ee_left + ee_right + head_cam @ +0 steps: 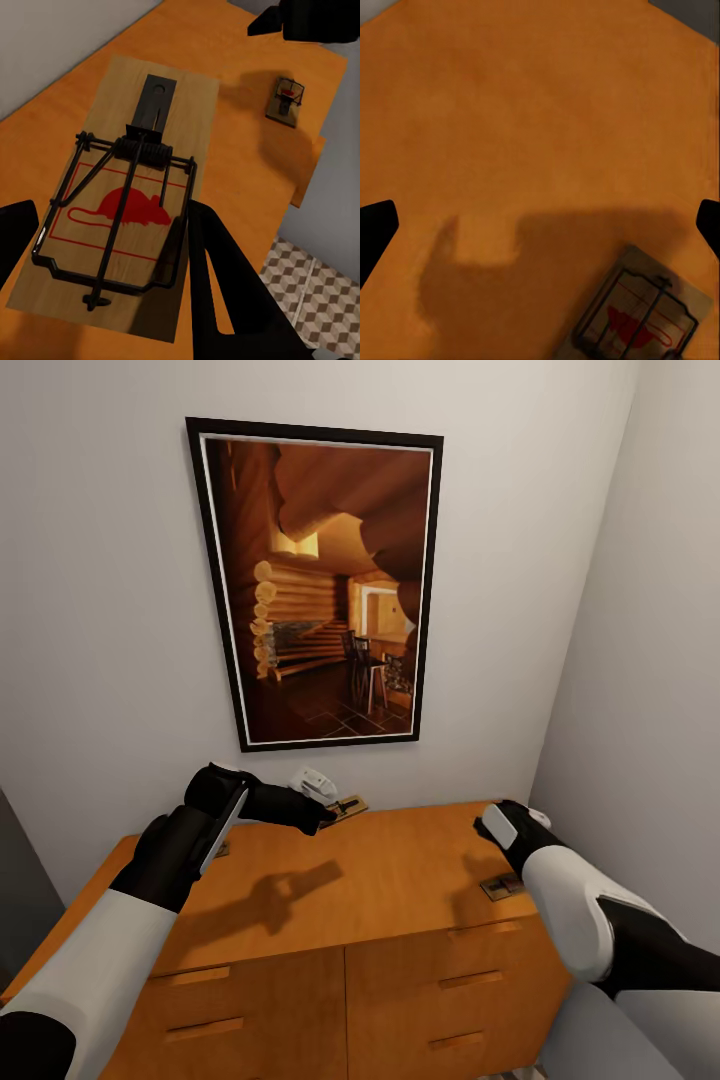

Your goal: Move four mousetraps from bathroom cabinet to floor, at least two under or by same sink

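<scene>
Mousetraps [127, 199] lie on the cabinet [400, 870] top; left gripper [325, 807] spread at the back-edge trap, seemingly for grasping; right gripper [540, 225] spread, empty.

Left gripper [322, 812] reaches forward, jaws apart; right gripper [497, 822] points down, jaws seemingly spread wide.

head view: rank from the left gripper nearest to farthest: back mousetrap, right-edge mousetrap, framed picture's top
1. back mousetrap, right at the left gripper, near the wall
2. right-edge mousetrap, across the cabinet top
3. framed picture top, high on the wall
</scene>
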Robot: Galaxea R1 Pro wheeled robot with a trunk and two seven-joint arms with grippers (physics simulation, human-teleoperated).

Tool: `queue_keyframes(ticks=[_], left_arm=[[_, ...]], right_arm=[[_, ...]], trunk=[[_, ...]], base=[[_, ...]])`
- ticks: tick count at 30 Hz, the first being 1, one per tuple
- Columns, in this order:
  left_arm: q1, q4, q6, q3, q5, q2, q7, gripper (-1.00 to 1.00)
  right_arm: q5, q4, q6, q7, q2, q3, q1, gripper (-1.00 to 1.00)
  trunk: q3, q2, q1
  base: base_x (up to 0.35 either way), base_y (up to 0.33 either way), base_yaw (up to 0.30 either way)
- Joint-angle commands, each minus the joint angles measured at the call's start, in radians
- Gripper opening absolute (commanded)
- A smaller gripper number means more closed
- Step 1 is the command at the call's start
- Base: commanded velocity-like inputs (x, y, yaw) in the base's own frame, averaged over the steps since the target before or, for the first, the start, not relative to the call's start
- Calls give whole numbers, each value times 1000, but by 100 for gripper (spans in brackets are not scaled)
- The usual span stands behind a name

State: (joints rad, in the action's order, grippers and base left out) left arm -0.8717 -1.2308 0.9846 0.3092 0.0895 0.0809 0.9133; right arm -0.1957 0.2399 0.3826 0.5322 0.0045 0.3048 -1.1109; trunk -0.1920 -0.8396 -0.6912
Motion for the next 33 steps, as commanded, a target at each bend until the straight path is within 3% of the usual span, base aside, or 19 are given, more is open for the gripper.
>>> queue_keyframes(ticks=[1, 4, 12, 21, 26, 33], left_arm=[[-1, 0, 2, 1, 10, 0, 9, -100], [-1, 3, 2, 1, 11, 0, 9, -100], [-1, 30, -1, -2, 12, 0, 5, -100], [-1, 34, -1, -2, 12, -1, 4, -100], [-1, 34, -1, -2, 12, -1, 4, -100], [-1, 34, -1, -2, 12, -5, 4, -100]], right_arm=[[-9, 2, 4, 6, -5, 4, 0, 100], [-9, 2, 4, 5, -10, 25, 1, 100], [-6, 4, 4, 4, -21, 135, 2, 100], [-8, 4, 4, -5, -36, 159, 4, 100], [-9, 3, 5, -18, -71, 175, 7, 100], [-8, 3, 9, -25, -93, 276, 13, 100]], trunk=[[-2, -1, 0], [-2, -1, 0], [-2, -1, 0], [-2, -1, 0], [-2, -1, 0], [-2, -1, 0]], base=[[0, 0, 0], [0, 0, 0], [0, 0, 0], [0, 0, 0], [0, 0, 0], [0, 3, 0]])
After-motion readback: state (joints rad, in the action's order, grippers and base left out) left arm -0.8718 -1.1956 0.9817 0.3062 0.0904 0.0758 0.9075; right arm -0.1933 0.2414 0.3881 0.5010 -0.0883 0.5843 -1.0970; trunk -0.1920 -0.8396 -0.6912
